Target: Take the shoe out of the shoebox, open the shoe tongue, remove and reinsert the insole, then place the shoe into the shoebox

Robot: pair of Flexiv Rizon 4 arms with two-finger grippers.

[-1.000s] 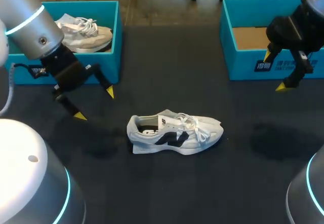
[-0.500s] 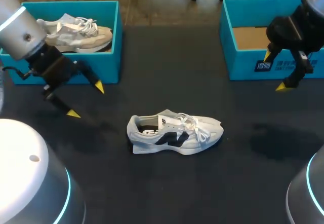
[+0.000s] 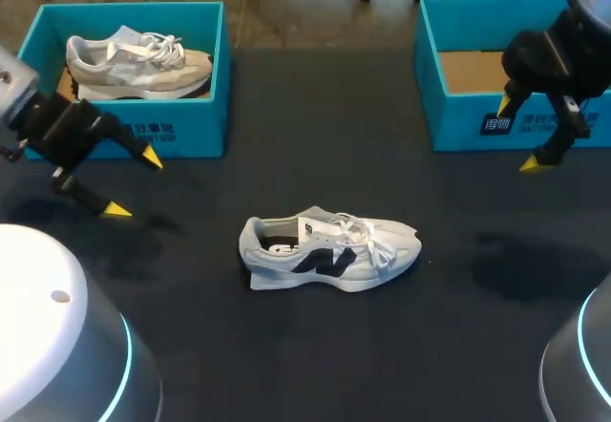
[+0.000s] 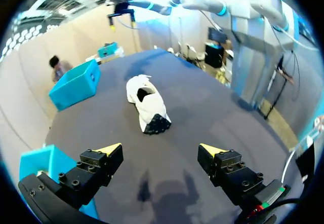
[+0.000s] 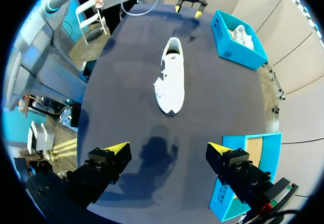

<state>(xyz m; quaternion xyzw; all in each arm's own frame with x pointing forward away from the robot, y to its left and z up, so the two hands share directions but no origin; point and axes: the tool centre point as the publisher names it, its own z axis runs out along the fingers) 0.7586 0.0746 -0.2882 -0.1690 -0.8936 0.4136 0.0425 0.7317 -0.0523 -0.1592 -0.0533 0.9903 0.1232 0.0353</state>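
A white shoe with a black side logo (image 3: 329, 252) lies on its sole in the middle of the dark table, toe to the right. My left gripper (image 3: 134, 185) hangs open well to the left of it, in front of the left box. Over at the right, my right gripper (image 3: 517, 136) is open above the front wall of the empty teal shoebox (image 3: 458, 107). Ahead of the left gripper (image 4: 159, 149) the shoe (image 4: 147, 102) shows heel-first. From the right gripper (image 5: 168, 148) I see the shoe (image 5: 171, 77) toe-first, with the empty shoebox (image 5: 243, 178) beside the fingers. Neither gripper holds anything.
A second teal box (image 3: 196, 107) at the back left holds a beige shoe (image 3: 138, 59); the same box (image 5: 238, 41) shows far off in the right wrist view. Bare dark table surrounds the white shoe on all sides.
My left arm has drawn back to the left, away from the shoe, with its gripper still open. The right arm and the shoe have not moved.
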